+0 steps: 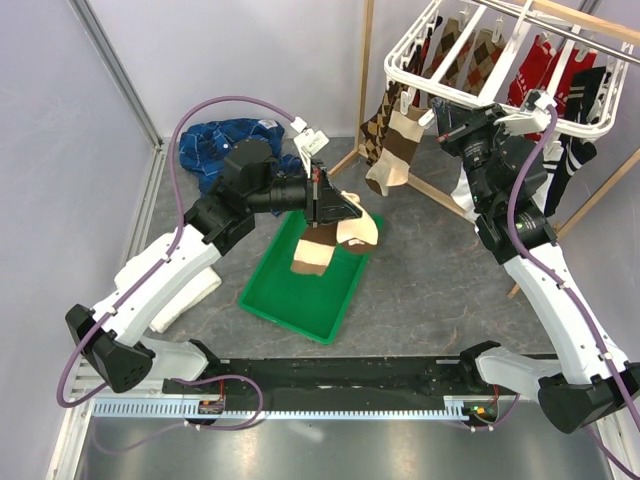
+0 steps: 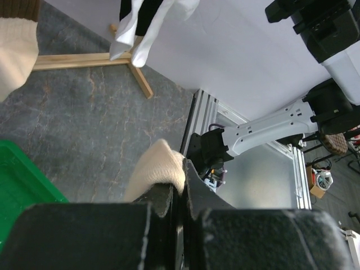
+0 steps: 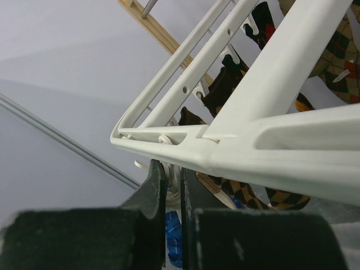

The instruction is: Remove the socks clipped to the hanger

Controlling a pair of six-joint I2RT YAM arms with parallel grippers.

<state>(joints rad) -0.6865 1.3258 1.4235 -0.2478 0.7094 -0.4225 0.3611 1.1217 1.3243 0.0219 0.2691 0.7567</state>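
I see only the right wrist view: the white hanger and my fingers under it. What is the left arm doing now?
Observer: The left gripper is shut on a cream sock, over the far end of the green tray in the top view.
Operator: Which sock hangs nearest to the right gripper?
Observer: A tan-and-brown sock, just left of the right gripper in the top view.
Operator: Is something else lying around?
Observer: A blue cloth lies in the far left corner.
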